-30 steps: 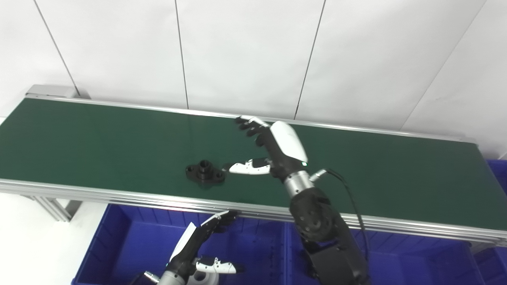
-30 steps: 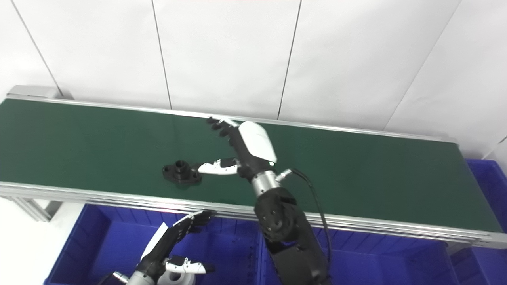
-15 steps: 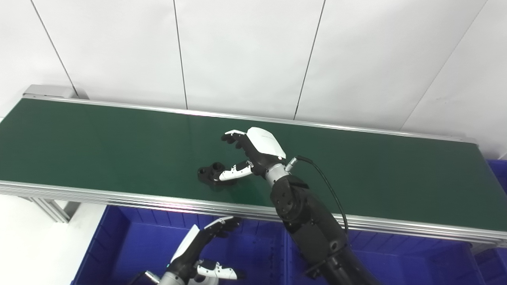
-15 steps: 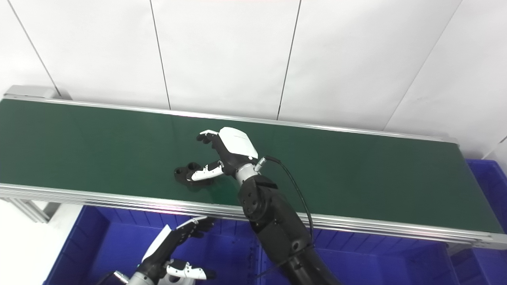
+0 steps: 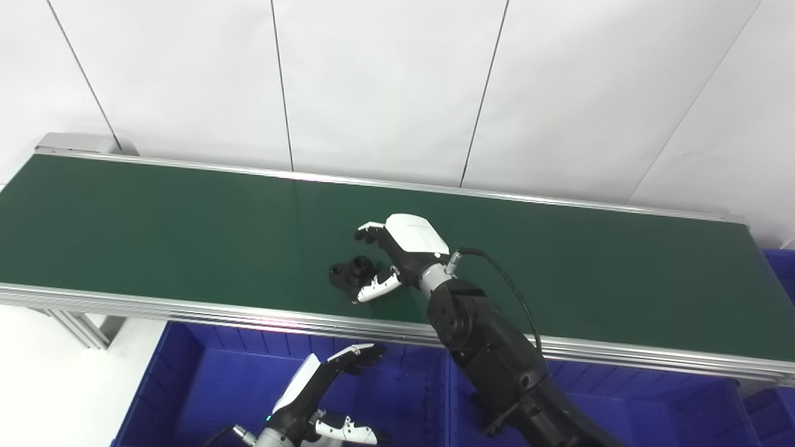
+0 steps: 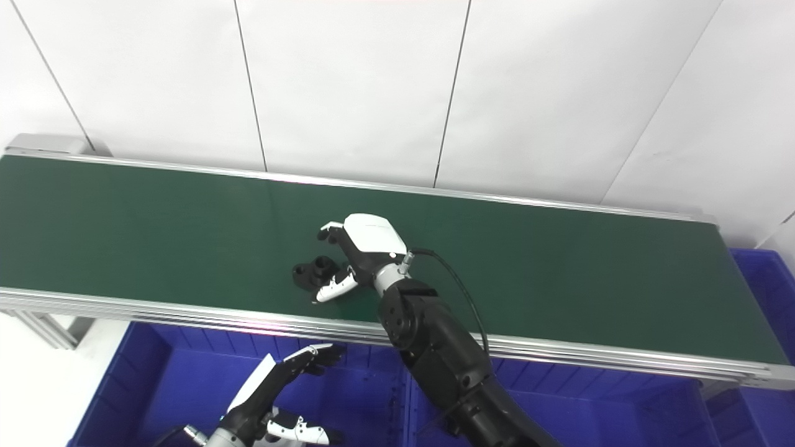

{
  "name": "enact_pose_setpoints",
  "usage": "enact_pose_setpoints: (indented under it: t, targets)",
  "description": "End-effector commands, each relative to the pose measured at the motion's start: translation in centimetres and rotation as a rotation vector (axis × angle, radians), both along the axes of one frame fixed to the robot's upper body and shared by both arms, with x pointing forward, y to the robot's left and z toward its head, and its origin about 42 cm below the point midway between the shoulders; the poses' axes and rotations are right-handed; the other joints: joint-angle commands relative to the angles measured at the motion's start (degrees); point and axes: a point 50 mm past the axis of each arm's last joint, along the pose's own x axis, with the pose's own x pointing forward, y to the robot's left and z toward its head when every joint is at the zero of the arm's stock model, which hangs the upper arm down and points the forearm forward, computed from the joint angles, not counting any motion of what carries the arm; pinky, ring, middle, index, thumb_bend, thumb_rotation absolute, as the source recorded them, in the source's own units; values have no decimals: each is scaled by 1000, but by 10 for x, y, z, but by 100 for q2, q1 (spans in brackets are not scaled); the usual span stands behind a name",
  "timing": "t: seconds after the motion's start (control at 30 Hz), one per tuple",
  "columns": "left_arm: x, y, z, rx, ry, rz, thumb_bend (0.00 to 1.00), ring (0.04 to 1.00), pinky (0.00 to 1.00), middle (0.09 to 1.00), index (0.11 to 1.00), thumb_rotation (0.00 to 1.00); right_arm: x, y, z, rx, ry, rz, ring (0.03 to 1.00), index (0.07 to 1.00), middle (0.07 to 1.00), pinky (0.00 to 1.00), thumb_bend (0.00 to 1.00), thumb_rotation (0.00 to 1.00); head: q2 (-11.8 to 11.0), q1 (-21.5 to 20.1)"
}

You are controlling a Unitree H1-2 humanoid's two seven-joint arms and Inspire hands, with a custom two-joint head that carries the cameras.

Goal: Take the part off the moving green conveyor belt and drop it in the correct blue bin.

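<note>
A black flanged part [image 5: 349, 273] with a short raised hub lies on the green conveyor belt [image 5: 155, 217] near its front edge. My right hand [image 5: 391, 254] is over the belt just right of the part, fingers curled above it and thumb low at its front side, open around it; contact cannot be told. It also shows in the right eye view [image 6: 354, 251], with the part [image 6: 310, 272] there too. My left hand [image 5: 323, 397] is open and empty, low over the left blue bin [image 5: 186, 385].
Blue bins [image 5: 621, 403] stand in a row below the belt's front rail [image 5: 186, 310]. Another blue bin [image 5: 784, 273] is at the belt's right end. A white panelled wall stands behind the belt.
The part has ridden right along the belt. My right hand came down and curled around it, thumb now at its front. My left hand sank slightly over the bin.
</note>
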Motion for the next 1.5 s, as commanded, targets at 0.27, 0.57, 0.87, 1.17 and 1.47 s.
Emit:
enact_pose_setpoints:
  t: [0.27,0.57,0.87,1.17,1.47]
  targets:
    - [14,-5,20,-48,-98,-3,697,787,739,798,797,231,9,-8,8,-126,-60,15,634,695,664,606,764,163,22,-17]
    - [14,-5,22,-65,-98,6,702,786,732,802,809,230,3,-19,-1,-181,-92,27,296,502,479,227,536,5,104,-87]
    - [16,-2,23,-66,-96,6,703,787,732,803,810,222,-1,-20,6,-229,-134,51,250,486,471,172,528,0,110,-113]
    - [16,0,22,-68,-85,10,707,785,736,803,806,219,-8,-16,21,-193,-203,73,200,485,469,133,530,0,121,-143]
    - [14,-1,23,-72,-89,10,713,785,741,799,804,237,-36,-28,71,-77,-299,5,231,487,471,163,529,0,197,-211]
